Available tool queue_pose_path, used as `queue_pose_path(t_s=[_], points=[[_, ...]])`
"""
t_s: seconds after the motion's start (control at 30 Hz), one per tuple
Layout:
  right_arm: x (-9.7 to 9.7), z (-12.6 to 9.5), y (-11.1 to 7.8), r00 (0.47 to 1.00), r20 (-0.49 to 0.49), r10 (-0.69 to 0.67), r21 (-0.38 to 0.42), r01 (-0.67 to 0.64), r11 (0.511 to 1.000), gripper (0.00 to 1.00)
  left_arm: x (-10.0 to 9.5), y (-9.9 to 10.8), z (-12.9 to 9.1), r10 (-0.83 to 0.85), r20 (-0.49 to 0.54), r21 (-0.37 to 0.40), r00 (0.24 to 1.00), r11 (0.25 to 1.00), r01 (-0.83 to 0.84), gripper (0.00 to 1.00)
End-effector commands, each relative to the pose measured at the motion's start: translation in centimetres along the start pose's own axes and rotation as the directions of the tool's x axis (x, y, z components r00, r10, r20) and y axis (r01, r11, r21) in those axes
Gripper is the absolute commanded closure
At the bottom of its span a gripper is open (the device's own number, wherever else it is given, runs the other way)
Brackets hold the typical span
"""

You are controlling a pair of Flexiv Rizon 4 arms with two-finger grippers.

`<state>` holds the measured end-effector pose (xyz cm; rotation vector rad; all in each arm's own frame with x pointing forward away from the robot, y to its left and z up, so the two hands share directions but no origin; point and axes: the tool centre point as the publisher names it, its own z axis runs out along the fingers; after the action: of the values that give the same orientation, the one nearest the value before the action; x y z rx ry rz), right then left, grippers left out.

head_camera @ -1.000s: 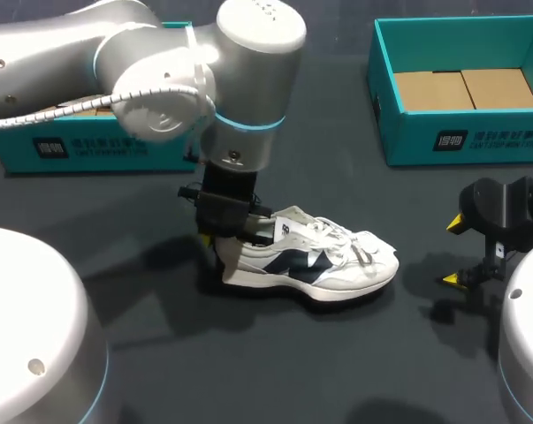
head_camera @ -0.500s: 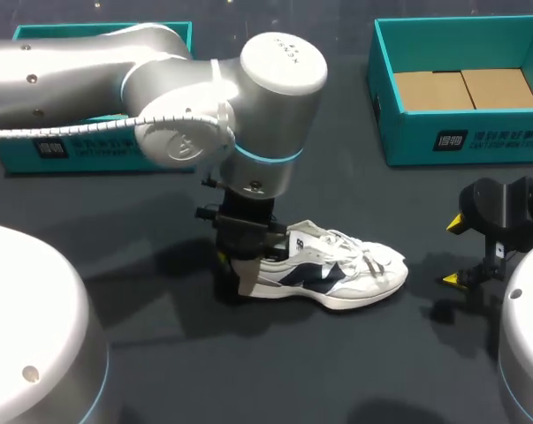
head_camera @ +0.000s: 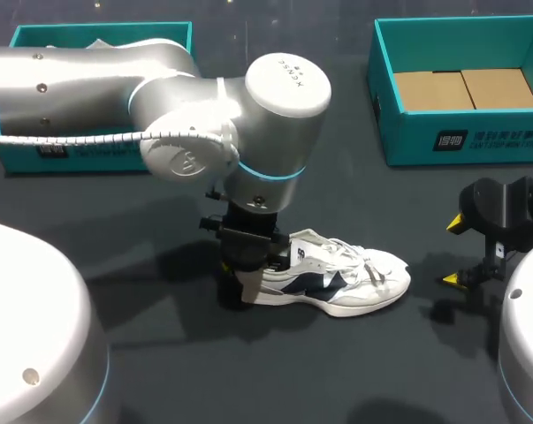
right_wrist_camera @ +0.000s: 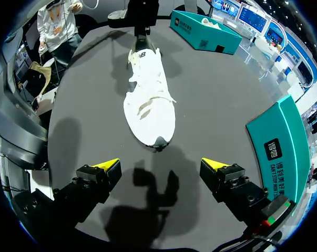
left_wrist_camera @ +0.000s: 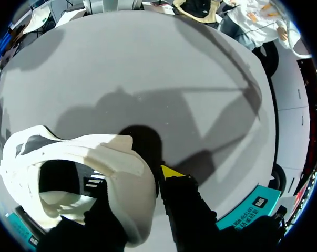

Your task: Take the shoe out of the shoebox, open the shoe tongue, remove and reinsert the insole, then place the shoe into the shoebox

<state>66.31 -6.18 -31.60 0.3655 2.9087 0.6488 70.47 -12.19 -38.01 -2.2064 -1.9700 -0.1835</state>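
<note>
The wide dark surface (head_camera: 354,194) carries two teal cardboard shoeboxes. The right shoebox (head_camera: 478,140) is open with a brown cardboard floor. The left shoebox (head_camera: 72,34) is partly behind my big silver left arm (head_camera: 204,124), and something white lies in it that I cannot identify.

The white sneaker with navy side panels (head_camera: 337,283) is already out of the box. It stands on its sole on the surface between the two shoeboxes, nearer to the front edge, with its toe towards my right arm.

The left pincer (head_camera: 246,276) comes down on the heel and holds the sneaker there. In the left wrist view one finger is behind the heel wall and the other is inside the opening, so the heel collar is clamped between them. The right pincer (right_wrist_camera: 159,164) hovers wide apart and holds nothing, just ahead of the toe and not touching it.

I judge the sneaker to be light. Its upper is soft and will fold, while the rubber sole is stiffer and grips the surface. The heel wall is the firmest place to hold. The tongue (right_wrist_camera: 145,73) under the white laces (head_camera: 353,258) is thin and limp and is best pinched at its upper edge. The insole is deep in the dark opening and I cannot see it well; it should be floppy and is best taken at its heel end
</note>
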Motion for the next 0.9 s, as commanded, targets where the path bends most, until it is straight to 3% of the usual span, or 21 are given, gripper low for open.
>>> queue_pose_path(t_s=[0.03, 0.23, 0.4, 0.53, 0.7, 0.9], points=[[0.2, -0.1, 0.0, 1.0, 0.003, 0.0, 0.002, 0.0, 1.0, 0.0, -0.3, 0.0, 0.5, 0.003, -0.001, -0.002, 1.0, 1.0, -0.003, 1.0], [0.2, -0.1, 0.0, 1.0, 0.003, 0.0, 0.002, 0.0, 1.0, 0.0, -0.1, -0.1, 0.8, 0.011, -0.002, -0.004, 1.0, 1.0, -0.011, 1.0], [0.2, -0.1, 0.0, 1.0, 0.003, 0.0, 0.002, 0.0, 1.0, 0.0, 0.0, -0.1, 0.7, 0.015, 0.013, -0.006, 1.0, 1.0, -0.015, 0.67], [0.2, -0.1, 0.0, 1.0, 0.003, 0.0, 0.002, 0.0, 1.0, 0.0, 0.3, -0.4, -0.2, 0.026, 0.043, -0.016, 0.999, 1.0, -0.025, 0.48], [0.2, -0.1, 0.0, 1.0, 0.003, 0.0, 0.002, 0.0, 1.0, 0.0, 0.7, -1.0, -2.2, 0.044, 0.121, -0.006, 0.992, 0.999, -0.044, 0.0], [0.2, -0.1, 0.0, 1.0, 0.003, 0.0, 0.002, 0.0, 1.0, 0.0, 1.9, -2.3, -5.4, 0.04, 0.255, 0.026, 0.966, 0.998, -0.048, 0.0]])
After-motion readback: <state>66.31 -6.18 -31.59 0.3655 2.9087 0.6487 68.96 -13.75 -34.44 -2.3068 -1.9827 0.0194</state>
